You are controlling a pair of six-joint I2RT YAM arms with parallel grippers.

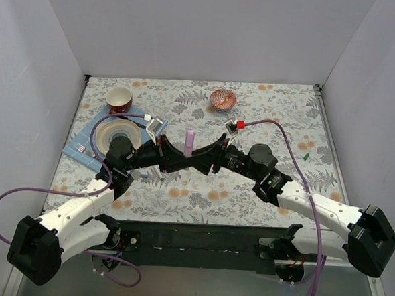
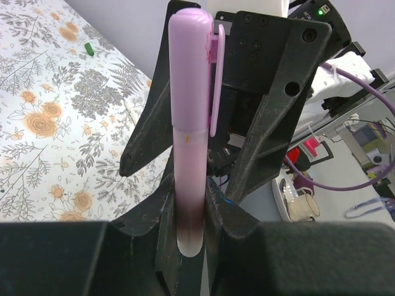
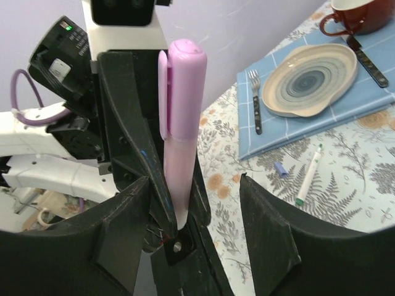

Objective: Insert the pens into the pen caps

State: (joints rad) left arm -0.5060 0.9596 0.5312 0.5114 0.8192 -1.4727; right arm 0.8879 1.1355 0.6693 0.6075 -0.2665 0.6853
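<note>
1. No word, brand, number or sign can be read in any of the three views.
2. The pink marker [image 2: 188, 123], the closest thing to both wrist cameras, shows only a plain barrel and cap, and no lettering can be made out on it.
3. The things further off in the top view are too small for any print on them to be told.
</note>
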